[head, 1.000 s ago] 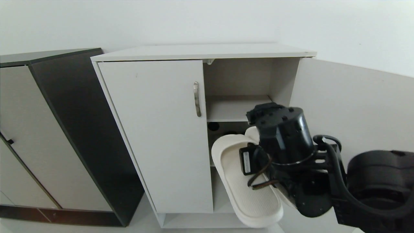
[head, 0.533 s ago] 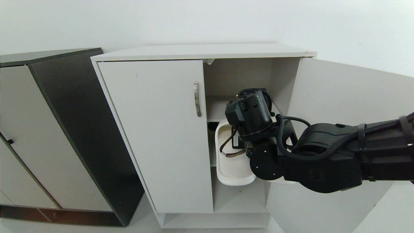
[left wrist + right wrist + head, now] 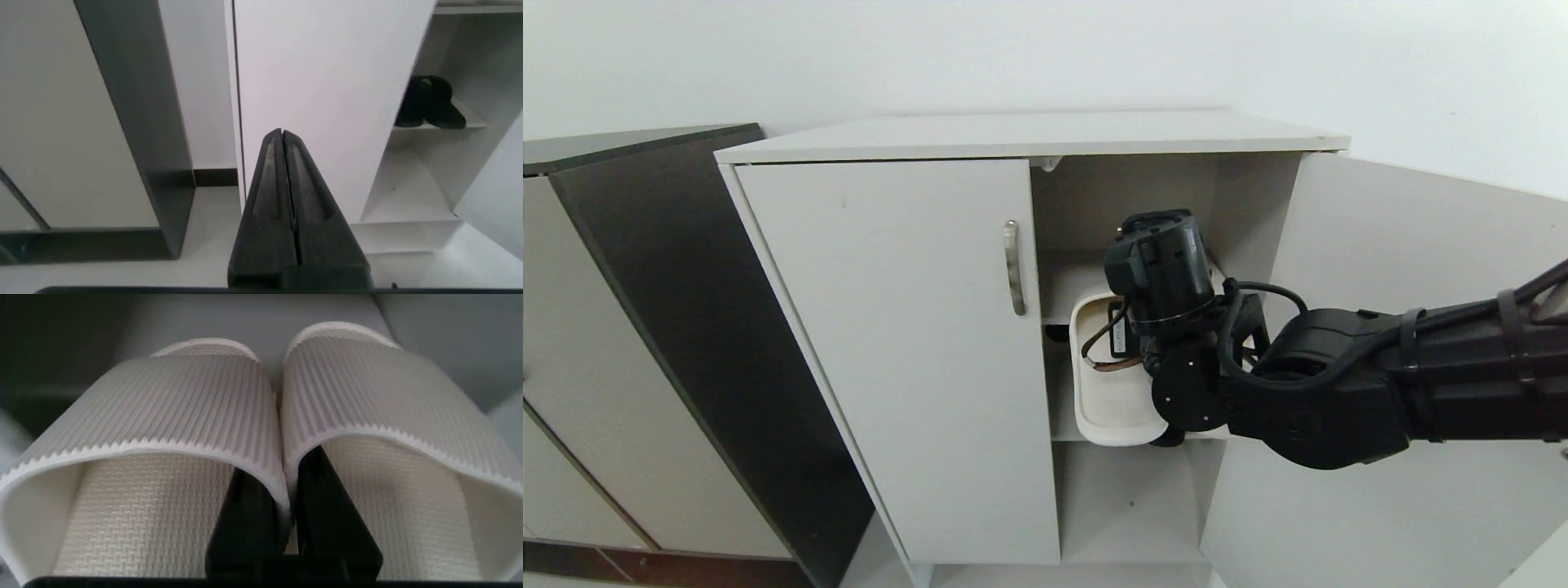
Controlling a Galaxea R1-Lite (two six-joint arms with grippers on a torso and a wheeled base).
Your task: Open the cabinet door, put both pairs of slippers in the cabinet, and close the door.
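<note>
A pair of white ribbed slippers point(image 3: 163, 416) is held side by side, with my right gripper point(image 3: 286, 518) shut on the two inner strap edges. In the head view, my right arm reaches through the open right side of the white cabinet point(image 3: 1029, 135). There the white slippers point(image 3: 1107, 400) are at the level of the upper shelf, heels sticking out past its front edge. A black pair of slippers point(image 3: 431, 102) lies on the middle shelf. My left gripper point(image 3: 282, 139) is shut and empty, low in front of the closed left door.
The cabinet's left door point(image 3: 890, 343) is closed and has a metal handle point(image 3: 1011, 267). Its right door point(image 3: 1380, 286) stands swung wide open. A dark-sided cabinet point(image 3: 645, 286) stands close on the left. The bottom shelf point(image 3: 1127, 498) is bare.
My right arm has carried the white slippers from in front of the cabinet forward and up into the opening at upper shelf height. The head camera has moved a little closer.
</note>
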